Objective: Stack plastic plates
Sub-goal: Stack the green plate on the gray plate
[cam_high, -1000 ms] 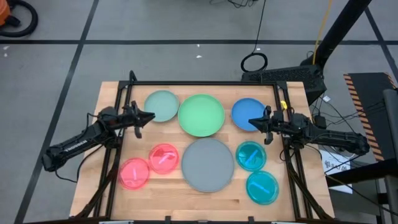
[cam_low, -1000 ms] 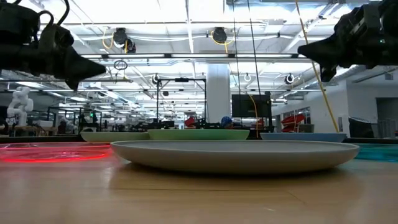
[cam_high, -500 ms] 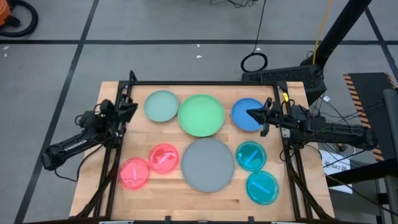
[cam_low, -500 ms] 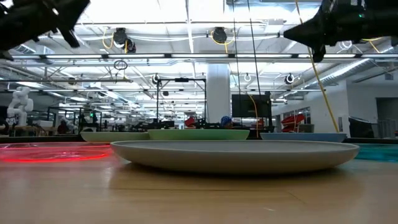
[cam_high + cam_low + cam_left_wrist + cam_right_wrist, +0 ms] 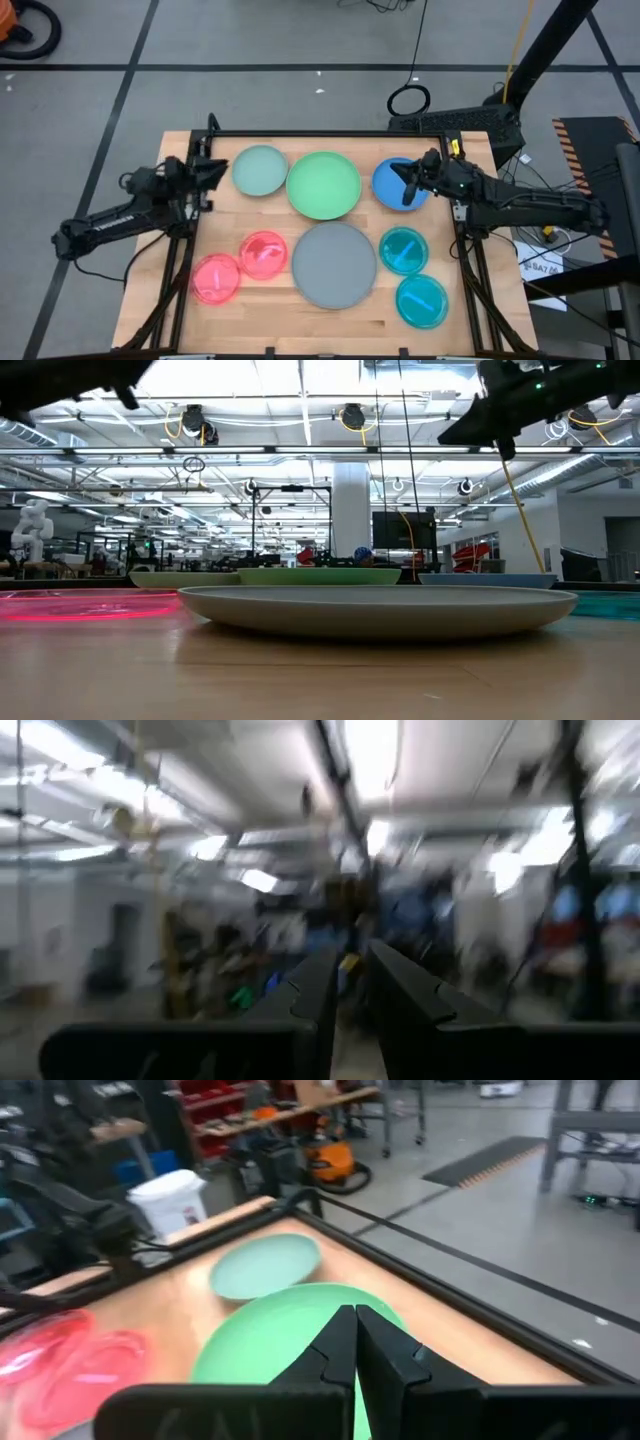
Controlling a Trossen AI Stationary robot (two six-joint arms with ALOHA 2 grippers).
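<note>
Having swung inward over the blue plate [image 5: 392, 183], the right gripper [image 5: 405, 187] is seen nearly closed and empty, while the left gripper [image 5: 214, 171], fingers nearly together, has been drawn back; nothing is stacked yet.

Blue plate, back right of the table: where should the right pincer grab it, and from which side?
Probably the blue plate's rim on its right edge, coming down from the right. It lies flat, so only the raised rim gives a pinch. The right pincer hangs over that plate, fingers shut, so it must open first. The green plate crowds its left side; the right side is free.
</note>
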